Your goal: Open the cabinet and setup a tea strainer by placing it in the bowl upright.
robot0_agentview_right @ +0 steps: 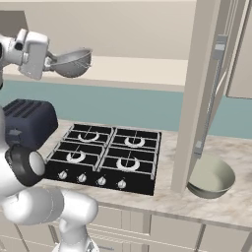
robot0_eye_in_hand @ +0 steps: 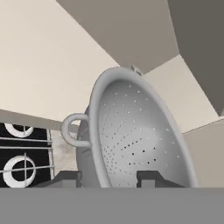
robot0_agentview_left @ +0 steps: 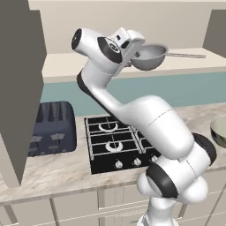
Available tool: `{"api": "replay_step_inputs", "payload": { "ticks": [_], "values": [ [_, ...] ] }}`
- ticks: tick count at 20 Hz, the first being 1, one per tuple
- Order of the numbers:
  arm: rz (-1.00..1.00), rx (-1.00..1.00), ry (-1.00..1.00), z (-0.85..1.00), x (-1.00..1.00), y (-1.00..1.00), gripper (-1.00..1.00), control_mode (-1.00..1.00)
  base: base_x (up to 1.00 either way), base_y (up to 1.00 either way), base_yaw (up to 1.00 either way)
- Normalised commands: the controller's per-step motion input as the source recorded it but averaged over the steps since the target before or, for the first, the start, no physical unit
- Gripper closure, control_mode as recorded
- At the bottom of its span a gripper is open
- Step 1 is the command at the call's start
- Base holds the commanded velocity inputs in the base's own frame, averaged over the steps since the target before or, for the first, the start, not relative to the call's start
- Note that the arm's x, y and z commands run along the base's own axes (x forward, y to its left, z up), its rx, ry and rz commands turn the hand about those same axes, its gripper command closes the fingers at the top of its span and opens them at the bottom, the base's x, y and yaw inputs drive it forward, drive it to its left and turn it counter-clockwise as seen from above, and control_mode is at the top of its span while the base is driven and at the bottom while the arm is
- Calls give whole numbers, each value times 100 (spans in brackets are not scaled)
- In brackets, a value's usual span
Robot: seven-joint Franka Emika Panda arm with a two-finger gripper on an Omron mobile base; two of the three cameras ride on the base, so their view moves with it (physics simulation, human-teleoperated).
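Left base view – arm: raised high above the hob, hand turned toward the open shelf.
Left base view – strainer: held aloft at the hand, over the shelf edge, cup tilted, thin handle pointing right.
Left base view – bowl: on the worktop at the right edge, partly cut off.
Left base view – toaster: dark, on the worktop left of the hob.
Left base view – cabinet door: swung open at the left.
Right base view – strainer: at the hand, upper left, well apart from the bowl.
Right base view – bowl: on the worktop, right of the hob, just beside the lower edge of the open door.
Hand view – fingers: part-way spread, one tip on each side of the strainer's wall, pinching it.
Hand view – strainer: perforated cup on edge, small loop on its left rim, hob rings below left.
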Motion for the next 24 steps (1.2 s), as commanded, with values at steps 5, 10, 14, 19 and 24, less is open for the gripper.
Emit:
{"api": "replay_step_inputs", "payload": {
  "ticks": [5, 10, 14, 19, 24],
  "values": [
    [-34, 6, -2, 0, -63, -69, 100, -100, 0, 0, 0],
    [-24, 7, -7, -7, -62, -66, 100, -100, 0, 0, 0],
    [-5, 5, -13, -18, -70, -65, 100, -100, 0, 0, 0],
    [8, 0, -13, -24, -62, -59, 100, -100, 0, 0, 0],
    [29, 0, -2, -38, -17, -77, 100, -100, 0, 0, 0]
  ]
}}
